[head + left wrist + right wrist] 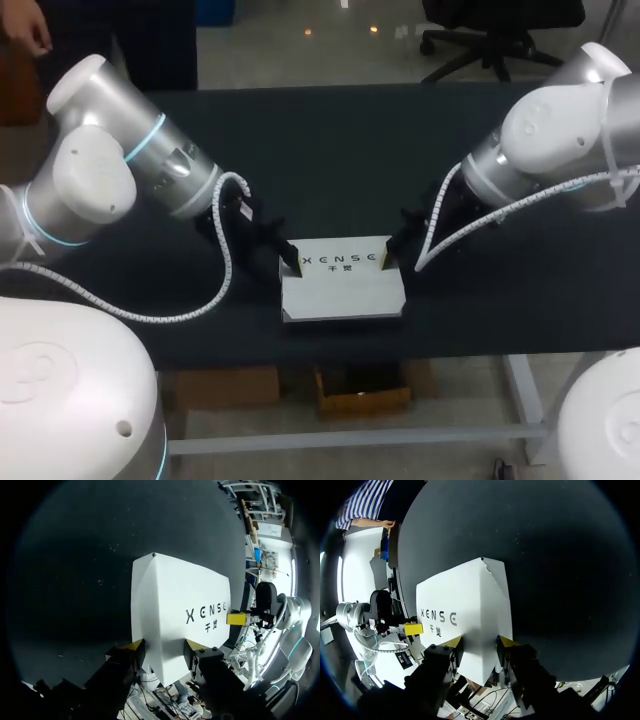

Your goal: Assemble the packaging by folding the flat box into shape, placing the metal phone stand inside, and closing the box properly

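Left claw [295, 262] pinches the box [340, 295] at its left end, right claw [383, 258] at its right end. The box's long axis runs left-right between them, so your arms are equally near.

A white cardboard box [343, 290] with dark print on its top sits on the black cloth-covered table [340, 150], toward 6 o'clock of the table's middle. The silver-and-white left arm [120, 170] comes in from 9 o'clock, and its left gripper [294, 262] meets the box at about 10 o'clock. The matching right arm [560, 130] comes in from 3 o'clock, and its right gripper [384, 258] meets the box at about 2 o'clock. A white coiled cable [215, 290] loops under the left arm.
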